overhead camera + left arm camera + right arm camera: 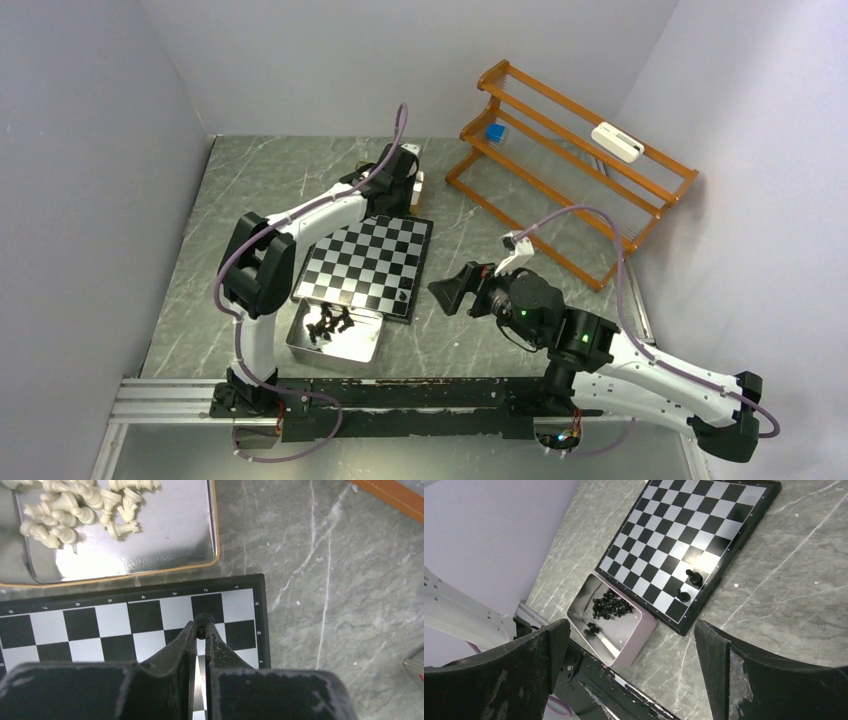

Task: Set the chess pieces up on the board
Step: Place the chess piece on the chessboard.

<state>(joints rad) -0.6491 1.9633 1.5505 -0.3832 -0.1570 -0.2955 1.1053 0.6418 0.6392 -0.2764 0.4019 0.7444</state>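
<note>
Closest to the left wrist camera are my own two fingers (186,642), drawn almost together. My left tool (201,630) is clenched on a small dark piece (202,619) that sits between the tips. It is over a black square in the last row of the board (85,625), the second square from the corner, and I cannot tell if its foot already touches the surface. To do this step well, I think I should lower it straight, keep it upright in the centre of the square, and then release slowly so that the fingers do not pull it over. Just beyond the border of the board lies a silver tray (165,540) with the cream pieces (75,510) in a heap, well apart from my tips. My right tool (631,630) is released, its fingers wide apart, and it hangs above the desk (784,630) beside the board. Below it two black pieces (694,578) stand near a corner of the board. The other black ones (610,606) lie in a second tray (644,626) just beside that border, so most of the work is not yet done.
</note>
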